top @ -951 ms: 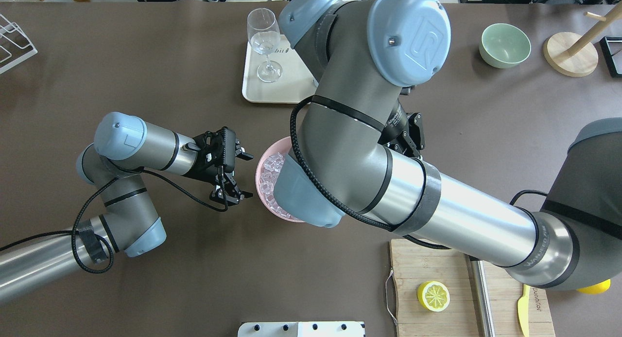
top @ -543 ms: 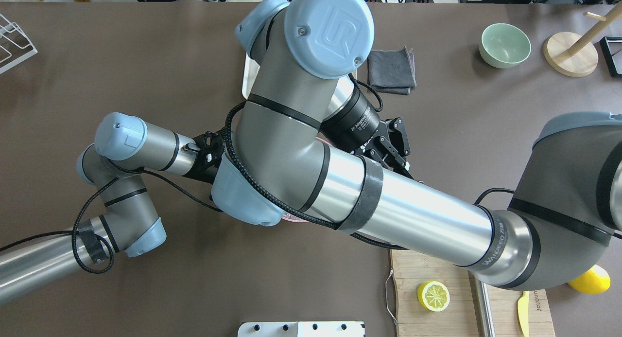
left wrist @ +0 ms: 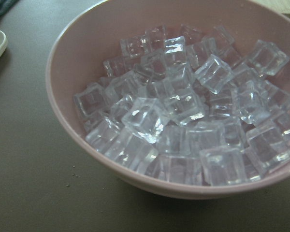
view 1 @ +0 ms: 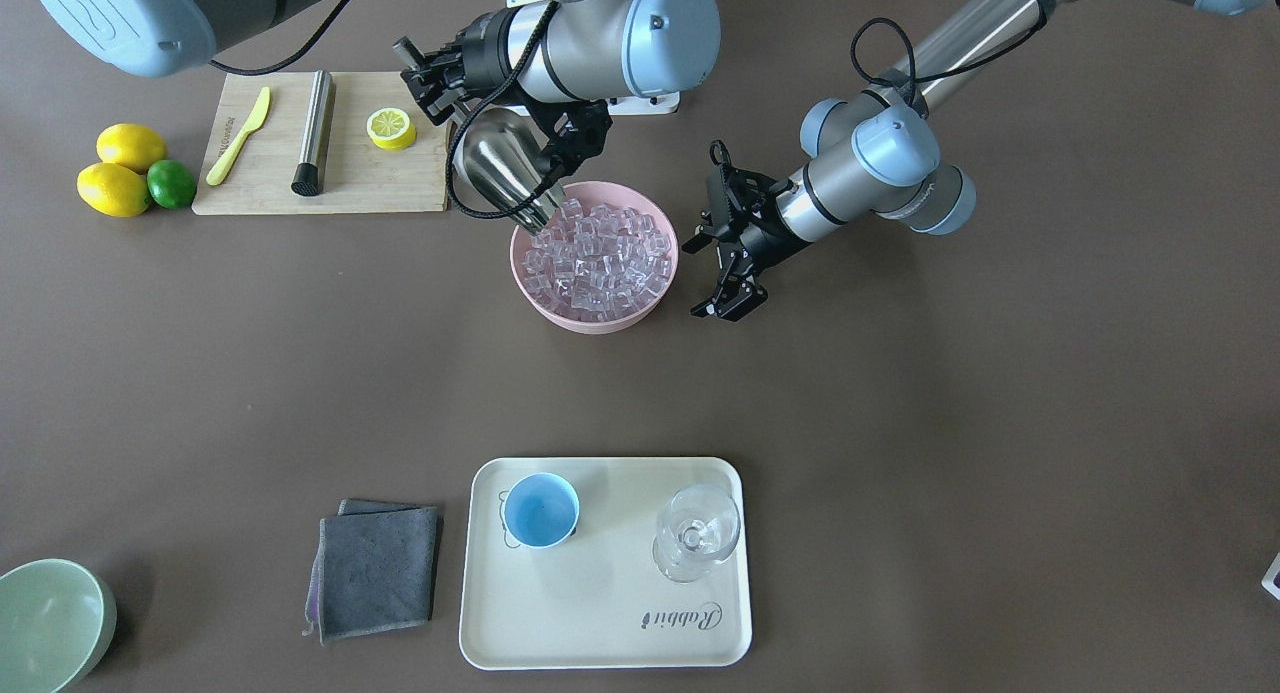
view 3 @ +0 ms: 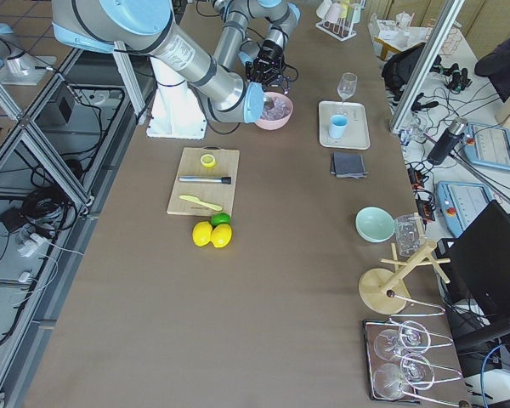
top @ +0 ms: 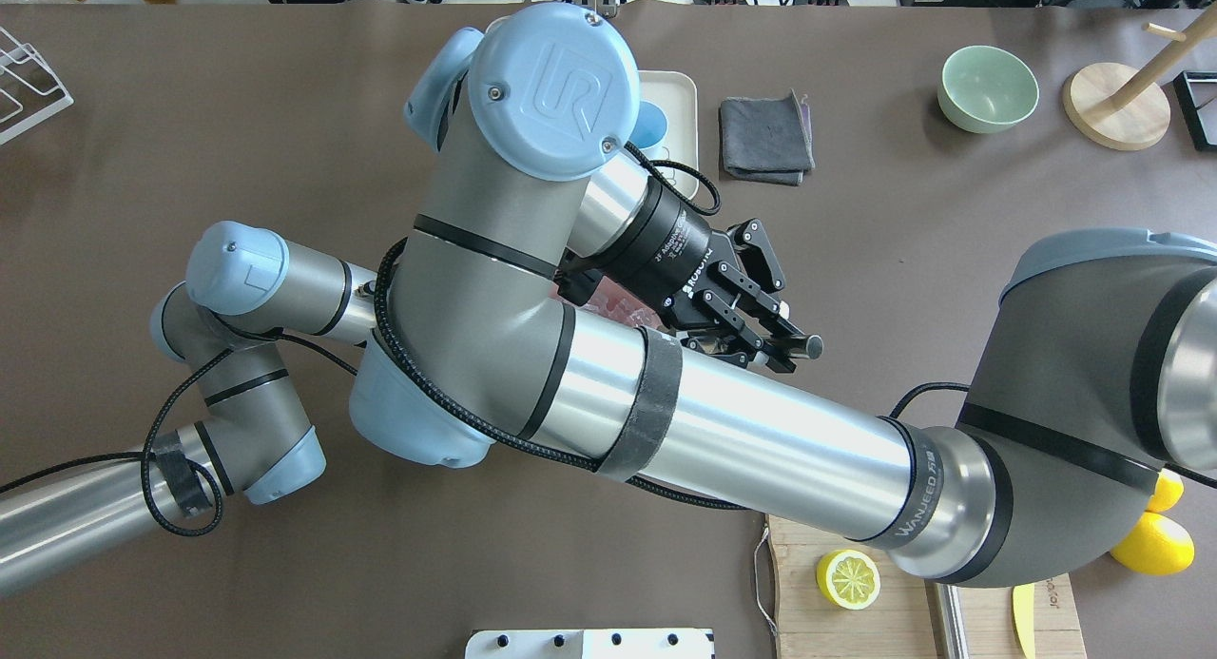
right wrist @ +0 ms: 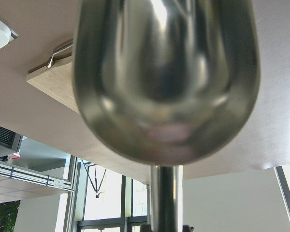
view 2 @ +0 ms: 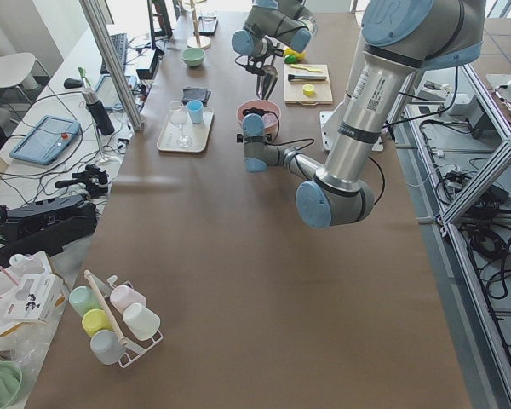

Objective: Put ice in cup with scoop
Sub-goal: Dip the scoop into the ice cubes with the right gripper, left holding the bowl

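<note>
The right gripper (view 1: 428,85) has its jaws pinched on the thin rod handle of the steel scoop (view 1: 500,168). The scoop's shovel-shaped bowl slopes down and away from those jaws, and its lip sits at the rim of a pink bowl (view 1: 590,323). That bowl is heaped with the ice (view 1: 600,258), clear cubes piled close together. Whether the lip touches the cubes cannot be told, and the wrist view shows only the scoop's shiny curved wall. Across the bowl from the scoop, the left gripper (view 1: 702,278) hangs just beside the pink wall, its jaws spread and holding nothing. Just to the robot's right of the right jaws lies a wooden cutting board (view 1: 380,183) carrying a lemon half (view 1: 390,128), a steel cylinder (view 1: 315,128) and a yellow knife (view 1: 238,133). Well apart from both pairs of jaws, beyond the pink bowl on the table's far side from the robot, stands the cup (view 1: 540,510), its light blue inside showing. It shares a cream tray (view 1: 600,613) with a clear stemmed glass (view 1: 697,533), and a folded grey cloth (view 1: 375,568) lies beside the tray.
</note>
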Available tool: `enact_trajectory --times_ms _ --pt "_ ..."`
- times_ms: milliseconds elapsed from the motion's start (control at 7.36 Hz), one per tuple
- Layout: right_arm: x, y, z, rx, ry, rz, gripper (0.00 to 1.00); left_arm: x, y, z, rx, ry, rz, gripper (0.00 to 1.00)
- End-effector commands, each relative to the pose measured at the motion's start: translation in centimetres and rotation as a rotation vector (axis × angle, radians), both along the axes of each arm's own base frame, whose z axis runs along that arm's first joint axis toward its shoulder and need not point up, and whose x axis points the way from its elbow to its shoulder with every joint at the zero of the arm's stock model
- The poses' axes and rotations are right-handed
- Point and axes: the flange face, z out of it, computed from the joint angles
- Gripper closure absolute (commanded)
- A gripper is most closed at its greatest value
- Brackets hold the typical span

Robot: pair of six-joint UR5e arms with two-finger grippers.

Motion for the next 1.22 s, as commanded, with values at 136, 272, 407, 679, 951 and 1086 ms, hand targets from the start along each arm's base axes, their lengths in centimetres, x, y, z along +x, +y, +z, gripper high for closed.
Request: enact_trajectory --times_ms 136,272,407,679,951,1086 --pt "-3.3 -0.2 0.0 0.01 0.09 -0.064 1.0 0.0 0.1 0.0 0.001 0.001 0.001 0.02" --pt "-4.4 0.5 0.1 0.026 0.09 -0.088 1.0 0.1 0.1 0.0 0.001 0.001 0.004 0.02" --pt "-5.7 0.3 0.4 0.033 0.084 -0.095 1.0 0.1 0.2 0.0 0.001 0.001 0.004 0.02" --pt "-6.8 1.1 0.9 0.054 0.097 -0.127 1.0 0.2 0.2 0.0 0.002 0.001 0.006 0.02" --pt "-6.9 1.0 1.8 0.069 0.114 -0.139 1.0 0.2 0.3 0.0 0.002 0.001 0.007 0.02" --pt "-7.0 0.8 2.3 0.072 0.119 -0.141 1.0 0.2 0.3 0.0 0.001 0.001 0.007 0.02"
